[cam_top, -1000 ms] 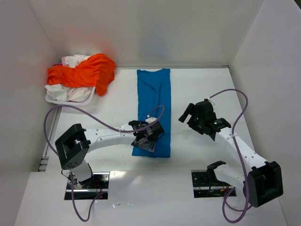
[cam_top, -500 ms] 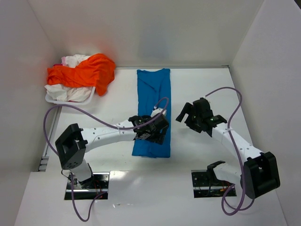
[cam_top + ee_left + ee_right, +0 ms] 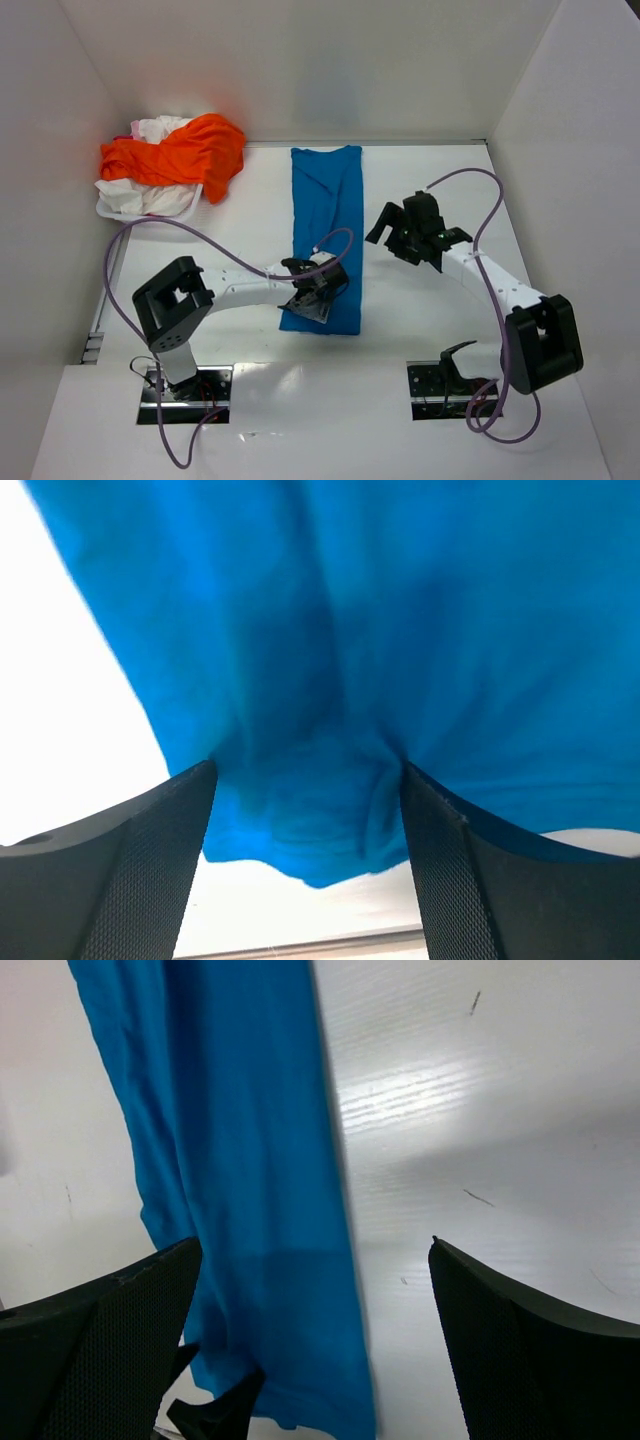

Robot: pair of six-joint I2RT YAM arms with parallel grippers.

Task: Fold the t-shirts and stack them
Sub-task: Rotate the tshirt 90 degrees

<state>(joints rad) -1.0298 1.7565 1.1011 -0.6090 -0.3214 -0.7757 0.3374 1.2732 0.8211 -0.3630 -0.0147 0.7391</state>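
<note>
We see the blue t-shirt (image 3: 325, 235) lying as a long strip on the table (image 3: 430, 180). The left gripper (image 3: 305, 780) is spread wide astride the shirt's near hem, cloth bunched between the jaws, probably to pinch for the next fold. The right gripper (image 3: 384, 226) hovers wide open and empty just beside the shirt's right edge, likely ready to assist.

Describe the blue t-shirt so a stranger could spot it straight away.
On the white table, a long narrow strip runs from the back wall toward the near edge. That is the blue t-shirt, lying flat. It alone is blue; the orange t-shirt and white t-shirts are heaped in the far left corner.
</note>
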